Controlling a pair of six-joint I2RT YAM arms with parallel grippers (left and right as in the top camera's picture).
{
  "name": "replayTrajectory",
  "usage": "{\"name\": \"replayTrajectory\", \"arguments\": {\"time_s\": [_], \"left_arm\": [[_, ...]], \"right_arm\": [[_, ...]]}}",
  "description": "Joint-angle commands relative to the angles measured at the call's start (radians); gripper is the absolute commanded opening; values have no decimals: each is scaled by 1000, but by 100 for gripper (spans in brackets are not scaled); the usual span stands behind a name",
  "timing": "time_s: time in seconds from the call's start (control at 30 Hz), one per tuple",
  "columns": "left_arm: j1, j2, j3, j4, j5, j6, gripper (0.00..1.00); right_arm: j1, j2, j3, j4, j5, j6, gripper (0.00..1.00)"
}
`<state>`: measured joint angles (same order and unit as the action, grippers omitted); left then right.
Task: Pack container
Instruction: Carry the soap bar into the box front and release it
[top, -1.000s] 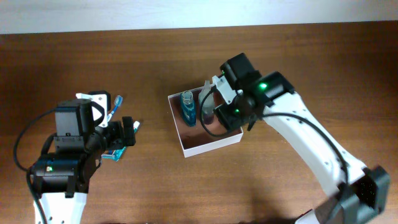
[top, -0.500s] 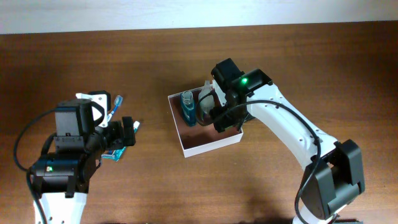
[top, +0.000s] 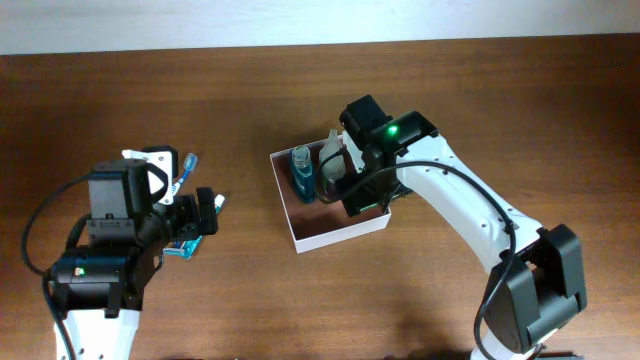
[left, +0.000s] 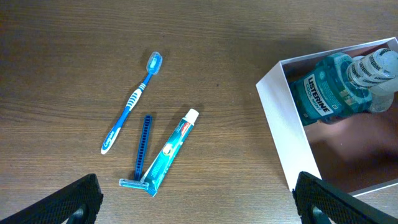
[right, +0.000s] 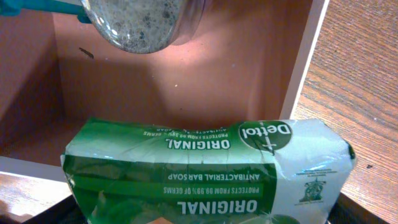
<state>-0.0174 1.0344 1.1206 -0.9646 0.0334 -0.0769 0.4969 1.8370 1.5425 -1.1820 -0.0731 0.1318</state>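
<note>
One square, shallow container (top: 340, 236) with thin white walls and a reddish-brown inside is seen near the middle of a brown wooden table (top: 300, 80); a blue mouthwash bottle (left: 329, 87) and a clear jar (right: 140, 22) with foamy contents are packed inside it, side by side along one wall; the rest of its floor is bare. A green and white soap pack (right: 205, 168) is over the container's open top, close to a white side wall; whether the pack touches the floor cannot be told. The right gripper (top: 362, 195) is opening around this soap pack, directly above the container. Well apart from the container, on the side toward the left arm, three things are laid on the table: a blue and white toothbrush (left: 132, 102), a blue razor (left: 142, 152) and a toothpaste tube (left: 171, 149); the razor and tube lie side by side, with the toothbrush just beside them. The left gripper (top: 207, 212) is held above these three, away from the container, its fingers (left: 68, 202) spread wide with nothing between them.
</note>
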Motion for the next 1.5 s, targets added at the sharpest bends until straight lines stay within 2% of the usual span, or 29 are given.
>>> {"name": "replayTrajectory", "arguments": {"time_s": [0.0,0.77,0.83,0.87,1.07,1.17,1.37,1.47], "left_arm": [[1,1,17,2,-3,-13,99],[1,1,17,1,-4,-13,99],[1,0,17,1,-4,-13,99],[1,0,17,1,-4,-13,99],[1,1,17,1,-4,-13,99],[1,1,17,1,-4,-13,99],[1,1,17,1,-4,-13,100],[1,1,17,1,-4,-13,99]], "right_arm": [[34,5,8,0,-6,0,82],[54,90,-30,25,-6,8,83],[54,90,-30,29,-6,8,86],[54,90,-30,30,-6,8,91],[54,76,-20,23,-2,8,93],[53,8,3,18,35,18,93],[17,-193,24,27,303,196,93],[-68,-222,23,18,309,225,82]]}}
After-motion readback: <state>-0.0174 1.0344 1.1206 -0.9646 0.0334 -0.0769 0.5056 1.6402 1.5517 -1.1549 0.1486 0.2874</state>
